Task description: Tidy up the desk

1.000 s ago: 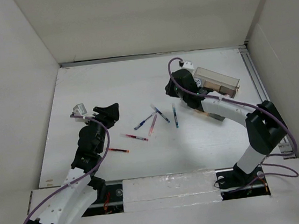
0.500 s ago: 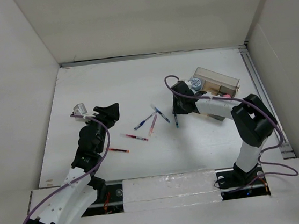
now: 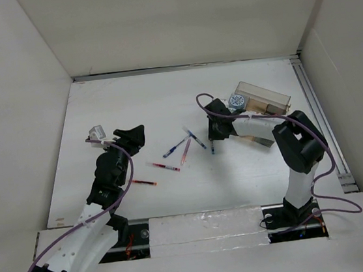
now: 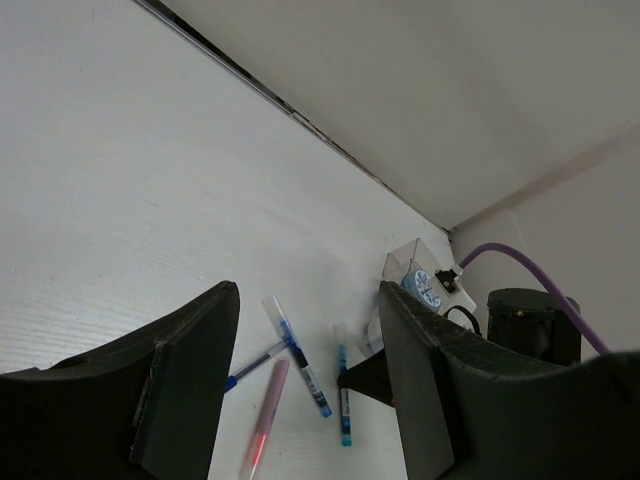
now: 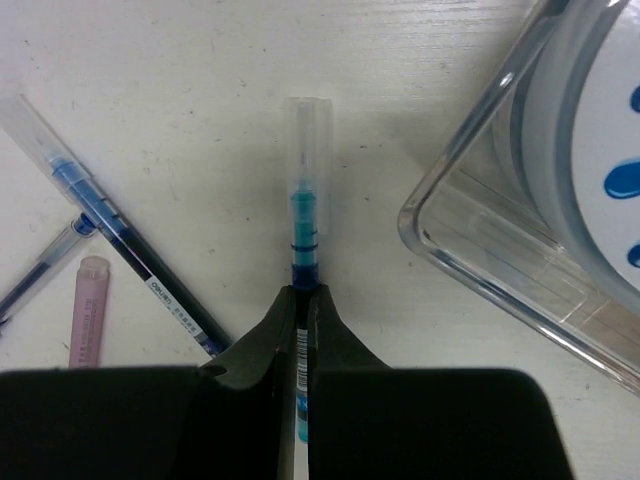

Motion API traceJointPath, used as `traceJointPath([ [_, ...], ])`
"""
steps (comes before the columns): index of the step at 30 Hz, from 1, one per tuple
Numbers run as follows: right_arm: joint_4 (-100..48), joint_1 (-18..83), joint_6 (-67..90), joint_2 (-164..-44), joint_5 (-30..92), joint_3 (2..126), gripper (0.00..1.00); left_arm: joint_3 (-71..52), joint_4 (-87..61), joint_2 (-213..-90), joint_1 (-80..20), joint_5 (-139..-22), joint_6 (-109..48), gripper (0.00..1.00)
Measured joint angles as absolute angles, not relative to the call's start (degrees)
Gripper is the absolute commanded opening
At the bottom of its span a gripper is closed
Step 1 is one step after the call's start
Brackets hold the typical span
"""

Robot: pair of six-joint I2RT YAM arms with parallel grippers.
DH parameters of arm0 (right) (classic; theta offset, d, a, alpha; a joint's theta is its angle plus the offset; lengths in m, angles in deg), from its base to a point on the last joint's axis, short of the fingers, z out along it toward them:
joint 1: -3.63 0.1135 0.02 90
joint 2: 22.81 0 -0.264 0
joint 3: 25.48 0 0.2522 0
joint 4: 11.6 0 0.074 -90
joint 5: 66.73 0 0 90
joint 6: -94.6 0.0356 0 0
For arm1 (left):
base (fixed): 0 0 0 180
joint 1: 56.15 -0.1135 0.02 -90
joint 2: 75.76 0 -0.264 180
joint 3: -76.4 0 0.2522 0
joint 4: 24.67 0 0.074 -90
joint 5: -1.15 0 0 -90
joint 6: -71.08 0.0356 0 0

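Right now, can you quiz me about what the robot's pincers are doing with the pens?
1. True or false: the left pincer is gripping something.
2. What colour is the pen pinched in the right pincer? A pink, B blue, C red.
3. Fill in: the clear tray sits on the far ___ side of the desk.
Key: 1 false, it is open and empty. 2 B. 3 right.
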State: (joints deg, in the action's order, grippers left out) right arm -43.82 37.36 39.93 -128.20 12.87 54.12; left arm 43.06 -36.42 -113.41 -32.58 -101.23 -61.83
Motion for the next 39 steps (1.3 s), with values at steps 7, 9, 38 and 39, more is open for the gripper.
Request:
traceJointPath([
  [7,-44.5,39.0,39.3,-124.8,13.9,54.1,0.00,43.1,-36.4,-113.3,-32.6,-101.3,-61.8,0.54],
  [9,-44.2,39.5,39.6,-120.0,14.2,54.0,0.00,43.1,-36.4,-113.1,-32.6,-101.2,-61.8,0.54],
  [38,-9.2,15.6,13.0,-120.7,-24.2,50.8,0.00,43.8,-37.3,-109.3,-31.9,-99.7,-62.3,0.54],
  [39,-7.5,15.6,10.6,-121.4,-24.3,50.8,0.00,43.9,-37.3,-108.4,-31.8,-99.9,-62.3,0.54],
])
